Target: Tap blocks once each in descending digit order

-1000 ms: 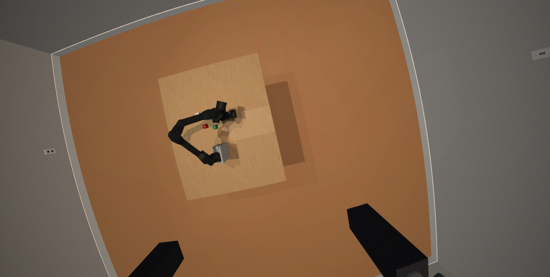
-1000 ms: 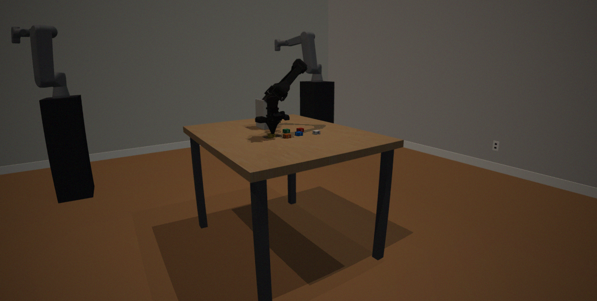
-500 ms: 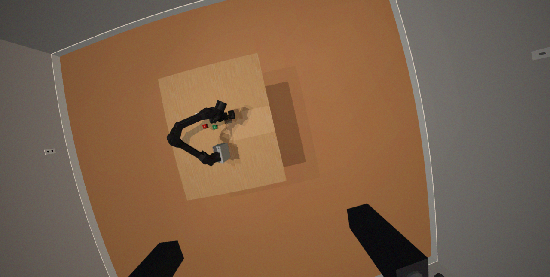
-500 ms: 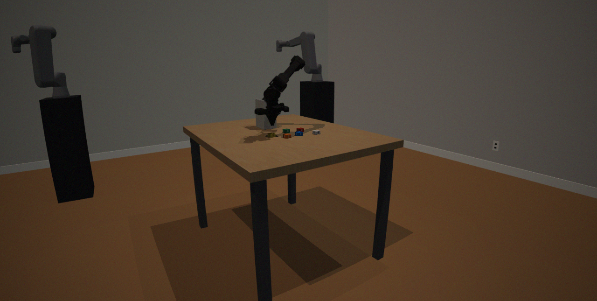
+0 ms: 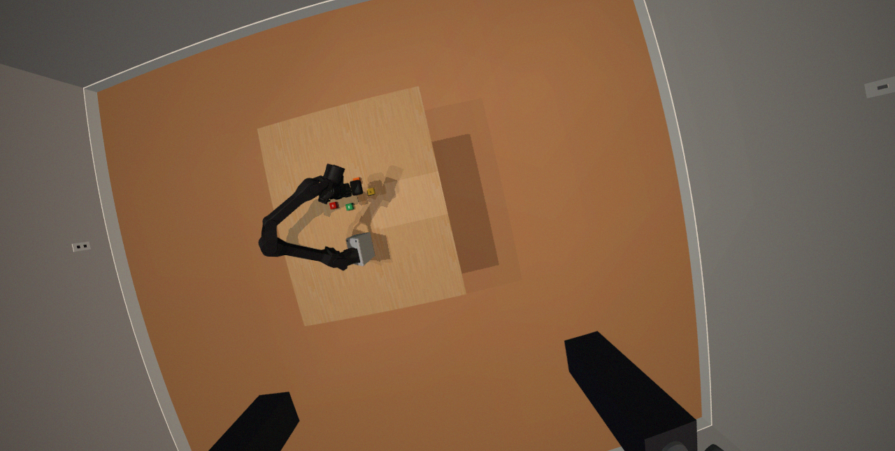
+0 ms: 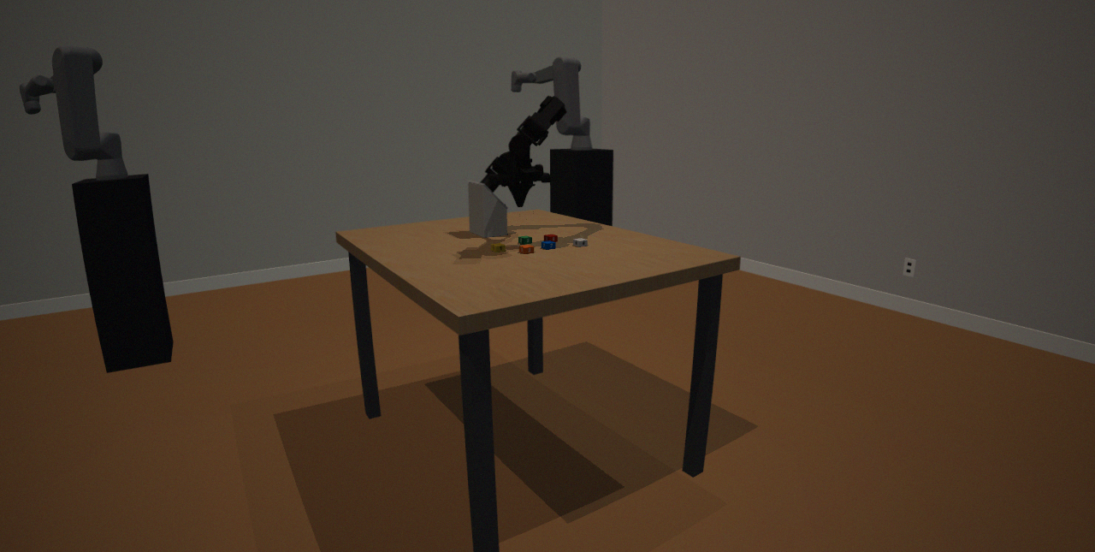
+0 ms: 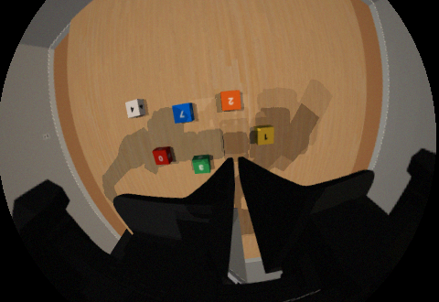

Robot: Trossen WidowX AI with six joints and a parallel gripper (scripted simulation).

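Note:
My gripper (image 7: pixel 236 162) (image 6: pixel 520 204) is shut with nothing between its tips, and hangs well above the table. In the wrist view its tips appear between the green block and the yellow block. The blue block (image 7: pixel 183 113) (image 6: pixel 547 245) shows 7, the white block (image 7: pixel 134 109) (image 6: pixel 580 242) shows 4, and the green block (image 7: pixel 201 164) (image 5: pixel 349 206) (image 6: pixel 524 240) shows 3. The orange block (image 7: pixel 230 101) (image 6: pixel 525 249) shows 2, the yellow block (image 7: pixel 265 135) (image 5: pixel 370 191) (image 6: pixel 497 247) shows 1, and the red block (image 7: pixel 162 156) (image 5: pixel 333 205) (image 6: pixel 550 238) shows 0. The arm hides the blue and white blocks in the top view.
The wooden table (image 5: pixel 400 273) (image 6: pixel 474 284) bears the arm's grey base (image 5: pixel 361 248) (image 6: pixel 488 211) on the other side of the green block from the orange one. The arm's shadow falls across the block area. Two other arms on black pedestals stand away from the table.

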